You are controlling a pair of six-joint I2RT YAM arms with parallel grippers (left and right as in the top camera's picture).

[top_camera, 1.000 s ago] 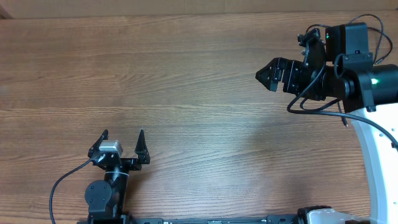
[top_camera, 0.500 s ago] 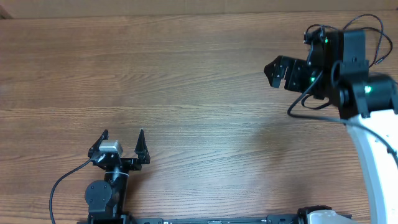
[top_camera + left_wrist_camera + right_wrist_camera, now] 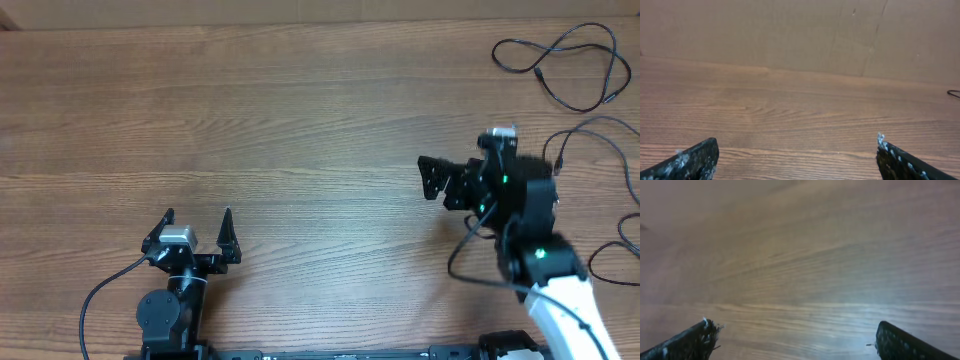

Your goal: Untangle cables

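Observation:
Thin black cables lie as separate loose loops at the table's right side in the overhead view: one loop at the far right corner, a second strand below it, and a third piece at the right edge. My right gripper is open and empty, pointing left, to the left of the cables and apart from them. Its wrist view shows only bare blurred wood between the fingers. My left gripper is open and empty near the front left. A cable bend shows at the left wrist view's right edge.
The wooden table is backed by a cardboard wall along its far edge. The left arm's own thick wire curls at the front left.
My right arm has swung from the far right corner toward the front, uncovering the cable loops there. Its gripper stays open. The left arm has not moved.

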